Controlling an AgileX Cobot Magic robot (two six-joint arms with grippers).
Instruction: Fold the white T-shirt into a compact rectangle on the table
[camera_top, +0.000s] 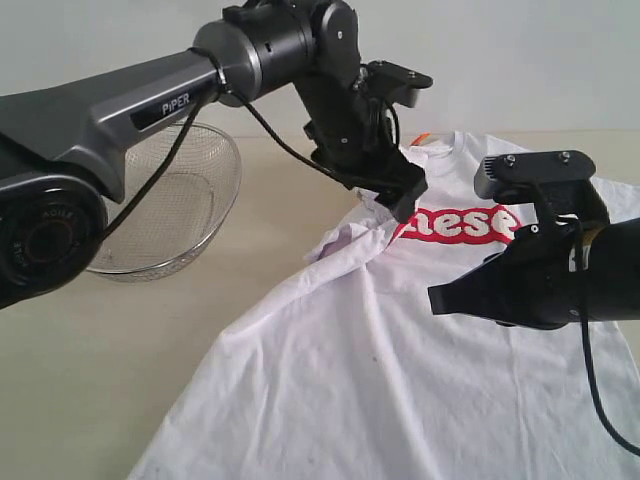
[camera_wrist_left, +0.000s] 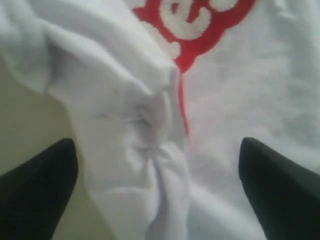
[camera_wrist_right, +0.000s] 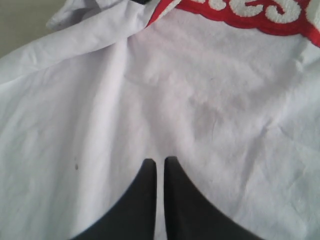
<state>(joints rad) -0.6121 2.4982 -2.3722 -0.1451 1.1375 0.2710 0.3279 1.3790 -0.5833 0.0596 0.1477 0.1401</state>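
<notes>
The word "PIPER" is in white letters on the dark left arm. The white T-shirt has a red band with the white letters "nese"; the start is hidden. The small letters on the arm's round joint are too blurry to read.

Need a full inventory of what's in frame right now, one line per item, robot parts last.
white T-shirt: 1, white with a red lettered band and an orange neck tag, spread on the table, bunched into a ridge by the band's end
wire-mesh basket: 1, silver metal, on the table, clear of the shirt, partly behind the left arm
table: 1, pale beige, under everything
left arm: 1, dark grey, reaching in over the basket
right arm: 1, black, over the shirt
left pincer: 1, black, open, jaws on either side of the bunched ridge
right pincer: 1, black, shut, over the shirt below the band, holding nothing
</notes>
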